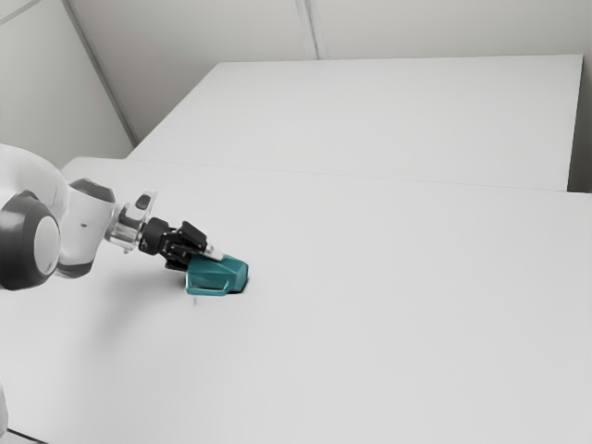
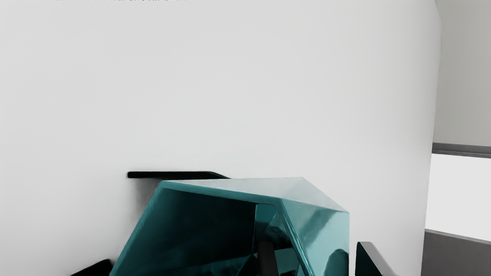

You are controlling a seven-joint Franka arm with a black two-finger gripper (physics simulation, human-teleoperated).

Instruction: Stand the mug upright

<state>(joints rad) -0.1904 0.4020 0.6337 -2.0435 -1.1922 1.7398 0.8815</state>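
Around the teal mug (image 1: 217, 276), which lies on its side with its mouth toward the gripper (image 1: 202, 257), spreads the white table (image 1: 370, 324), and beyond it are a 2nd white surface (image 1: 388, 120) and pale walls (image 1: 185, 37). The gripper is open, its 2 fingers (image 2: 374, 258) apart on either side of the mug, with a gap visible at 1 of them. In the exterior view the gripper hides part of the mug near its mouth, and a dark strip (image 2: 176, 175) beside it is hard to identify.
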